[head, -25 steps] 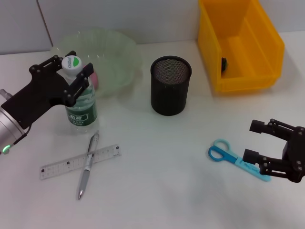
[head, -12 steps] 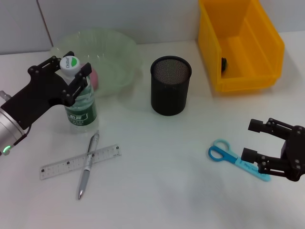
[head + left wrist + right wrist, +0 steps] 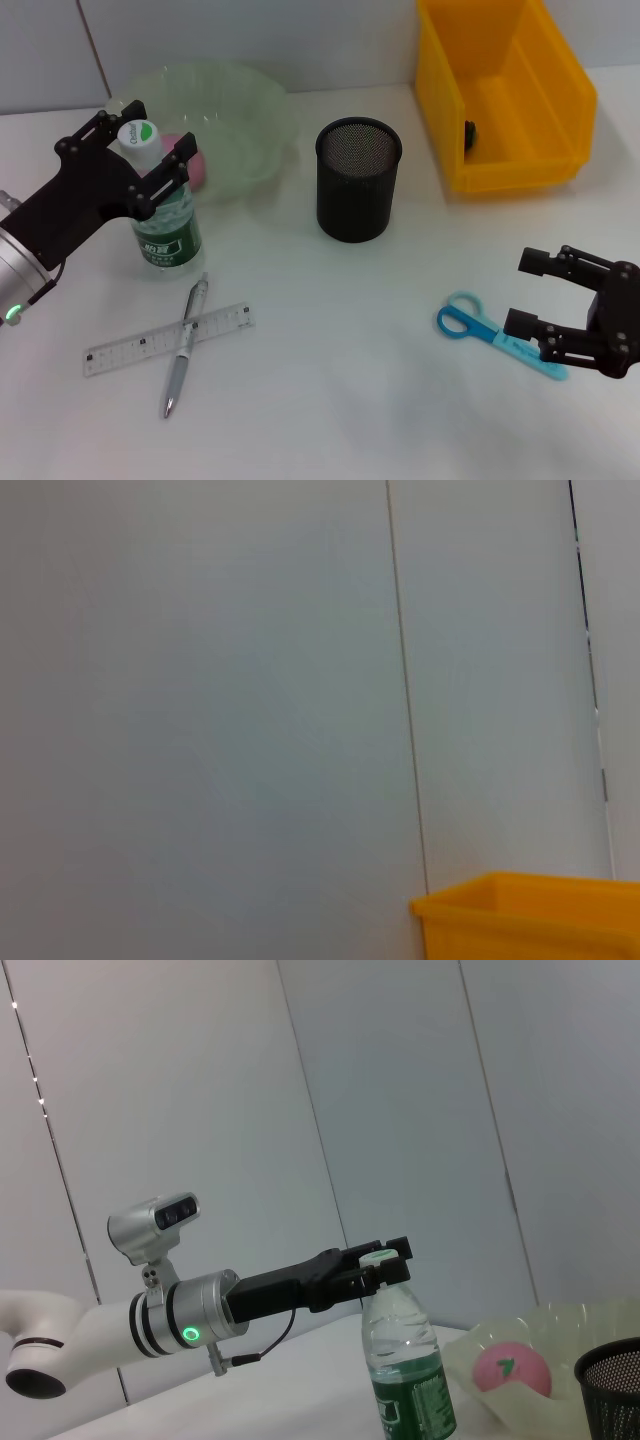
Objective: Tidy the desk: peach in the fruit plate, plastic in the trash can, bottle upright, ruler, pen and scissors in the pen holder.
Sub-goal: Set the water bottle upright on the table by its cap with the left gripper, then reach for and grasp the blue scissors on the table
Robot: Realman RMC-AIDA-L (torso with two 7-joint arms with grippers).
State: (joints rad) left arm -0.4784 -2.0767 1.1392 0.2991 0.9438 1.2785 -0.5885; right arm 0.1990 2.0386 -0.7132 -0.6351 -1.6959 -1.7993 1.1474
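Observation:
The clear bottle (image 3: 165, 215) with a green label stands beside the fruit plate (image 3: 240, 130), top leaning slightly left. My left gripper (image 3: 140, 140) is opening around its neck just under the white cap; the right wrist view shows the same jaws around the bottle (image 3: 405, 1360). The pink peach (image 3: 197, 165) lies in the green plate. A silver pen (image 3: 185, 345) lies across the clear ruler (image 3: 170, 340). My right gripper (image 3: 532, 293) hangs open over the blade end of the blue scissors (image 3: 480, 328). The black mesh pen holder (image 3: 358, 180) stands mid-table. The bottle and ruler are plastic.
The yellow trash can (image 3: 515, 165) stands at the back right with a small dark item (image 3: 469, 135) inside; its corner (image 3: 530, 920) shows in the left wrist view against a grey wall.
The bottle's cap and my left gripper have shifted slightly left. The right gripper has barely moved.

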